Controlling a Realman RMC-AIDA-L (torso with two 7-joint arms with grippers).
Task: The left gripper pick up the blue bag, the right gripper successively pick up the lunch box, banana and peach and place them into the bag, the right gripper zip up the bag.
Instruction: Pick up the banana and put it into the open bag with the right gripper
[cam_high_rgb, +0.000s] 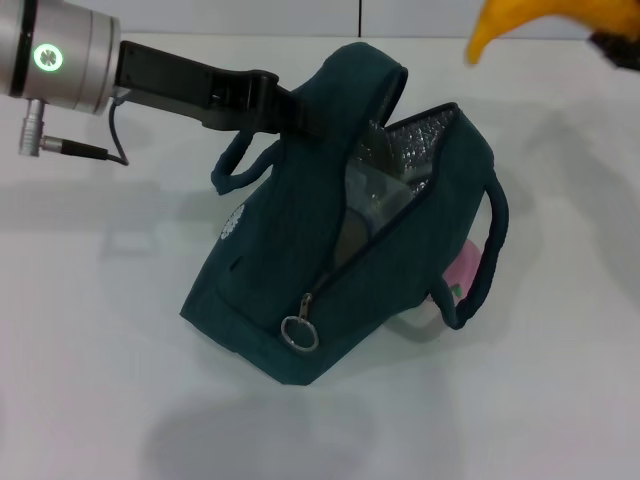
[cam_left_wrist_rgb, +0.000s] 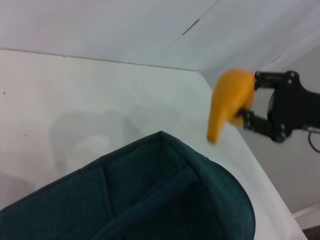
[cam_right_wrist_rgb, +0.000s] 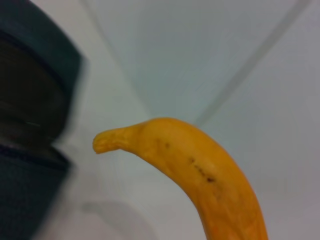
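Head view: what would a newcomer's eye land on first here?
The blue bag at the centre of the white table, its mouth gaping to show silvery lining, held up at its top by the left gripper. Next the banana, in the air at the far right, clamped in the right gripper. Something pink peeks out behind the bag.

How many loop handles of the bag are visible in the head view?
2: one handle on the blue bag just below the left gripper, the other handle hanging down its opposite side.
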